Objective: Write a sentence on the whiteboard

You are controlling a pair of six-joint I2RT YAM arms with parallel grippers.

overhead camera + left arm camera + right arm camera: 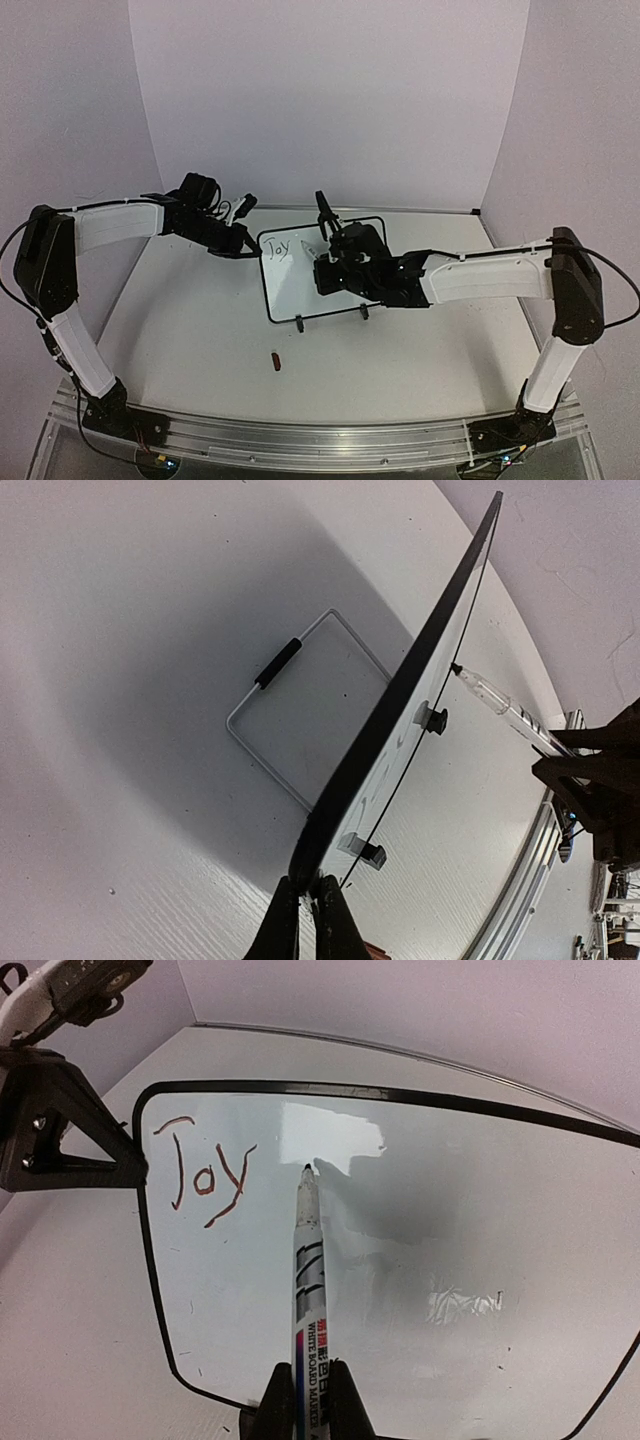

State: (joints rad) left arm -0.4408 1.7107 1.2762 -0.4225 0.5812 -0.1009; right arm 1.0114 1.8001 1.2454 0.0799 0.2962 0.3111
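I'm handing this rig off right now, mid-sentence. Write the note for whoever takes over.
Left pincer: shut on the left edge of the whiteboard, steadying it.
Right pincer: shut on the marker, tip at the board just right of the last letter.
Done: "Joy" written at top left.
Left: the rest of the sentence; most of the board is blank.
Note: small dark red piece, perhaps the cap, lies on the table in front of the board.
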